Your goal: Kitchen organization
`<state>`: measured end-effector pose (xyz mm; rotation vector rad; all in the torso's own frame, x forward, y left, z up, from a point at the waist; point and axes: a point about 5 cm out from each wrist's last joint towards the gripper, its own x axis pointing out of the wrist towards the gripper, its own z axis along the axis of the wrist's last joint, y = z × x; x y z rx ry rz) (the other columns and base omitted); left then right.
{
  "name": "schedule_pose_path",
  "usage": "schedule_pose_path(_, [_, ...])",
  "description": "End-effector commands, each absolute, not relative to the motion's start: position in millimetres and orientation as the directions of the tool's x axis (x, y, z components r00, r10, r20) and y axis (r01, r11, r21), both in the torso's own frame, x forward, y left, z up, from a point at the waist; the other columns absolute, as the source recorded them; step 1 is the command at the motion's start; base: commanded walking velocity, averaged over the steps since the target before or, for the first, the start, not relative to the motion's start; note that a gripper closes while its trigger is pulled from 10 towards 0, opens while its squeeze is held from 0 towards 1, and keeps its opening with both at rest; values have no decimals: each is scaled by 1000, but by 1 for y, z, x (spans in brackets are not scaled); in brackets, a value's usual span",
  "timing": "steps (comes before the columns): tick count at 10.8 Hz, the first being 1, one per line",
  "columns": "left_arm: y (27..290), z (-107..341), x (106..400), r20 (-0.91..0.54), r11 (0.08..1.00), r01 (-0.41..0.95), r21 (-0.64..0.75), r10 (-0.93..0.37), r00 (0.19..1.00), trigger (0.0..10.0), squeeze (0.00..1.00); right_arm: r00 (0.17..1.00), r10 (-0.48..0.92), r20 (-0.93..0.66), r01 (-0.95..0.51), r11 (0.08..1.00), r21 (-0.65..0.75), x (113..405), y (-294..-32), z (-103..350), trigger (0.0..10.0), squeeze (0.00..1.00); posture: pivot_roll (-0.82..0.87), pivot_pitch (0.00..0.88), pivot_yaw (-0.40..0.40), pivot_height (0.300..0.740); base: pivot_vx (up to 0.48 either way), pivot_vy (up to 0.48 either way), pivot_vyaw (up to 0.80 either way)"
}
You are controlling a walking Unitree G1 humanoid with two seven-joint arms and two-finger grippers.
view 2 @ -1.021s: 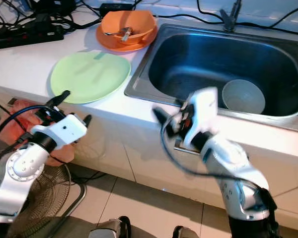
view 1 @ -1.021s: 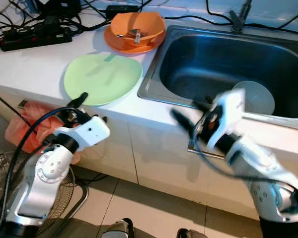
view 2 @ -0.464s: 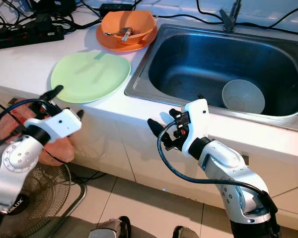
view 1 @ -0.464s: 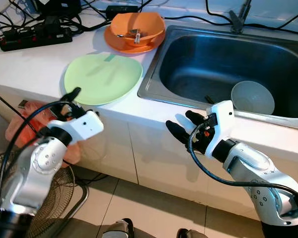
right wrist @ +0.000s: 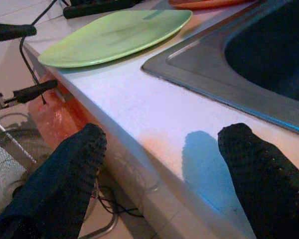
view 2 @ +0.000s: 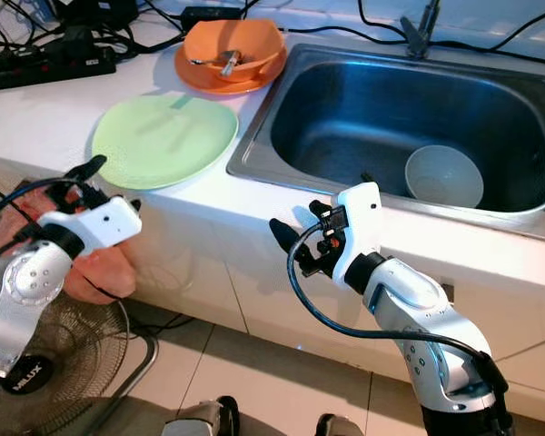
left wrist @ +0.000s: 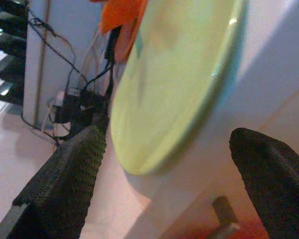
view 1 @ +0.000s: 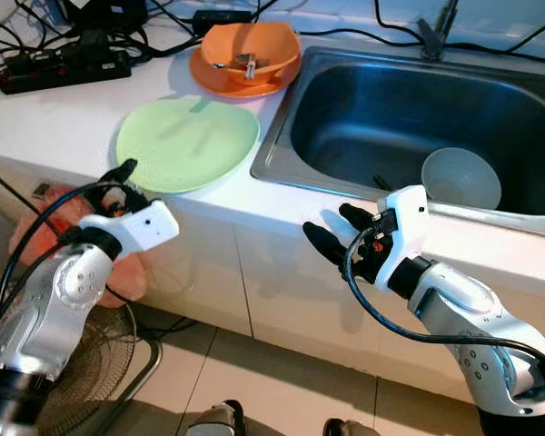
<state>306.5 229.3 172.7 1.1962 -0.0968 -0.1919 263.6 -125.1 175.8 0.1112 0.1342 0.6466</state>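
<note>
A flat light-green plate (view 1: 188,143) is seen on the worktop (view 1: 64,113). Left tool (view 1: 118,186), fingers apart, has been moved a little to the left; right tool (view 1: 338,230), also apart, is unchanged.

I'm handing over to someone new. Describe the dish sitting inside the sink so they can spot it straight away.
Find the steel sink set into the white counter, on the robot's right. In its basin, near the front right corner, sits a small pale bowl, upright and empty. It is the one dish in the basin; the green plate and the orange bowl on its orange plate lie out on the counter.
</note>
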Motion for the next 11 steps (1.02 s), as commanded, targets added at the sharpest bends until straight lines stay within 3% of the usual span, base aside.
schedule_pose_path(1, [234, 172, 308, -25, 334, 88, 938, -188, 982, 10000, 0, 778, 622, -81, -609, 780, 142, 259, -122, 178, 10000, 0, 61, 153, 50, 740, 0, 0, 0])
schedule_pose_path(8, [232, 191, 319, 167, 327, -83, 942, -238, 957, 10000, 0, 783, 618, -72, -605, 783, 141, 259, -121, 180, 10000, 0, 55, 158, 54, 740, 0, 0, 0])
schedule_pose_path(11, [221, 190, 320, 173, 339, -71, 938, -279, 944, 10000, 0, 783, 618, -70, -606, 783, 141, 260, -120, 181, 10000, 0, 51, 156, 57, 740, 0, 0, 0])
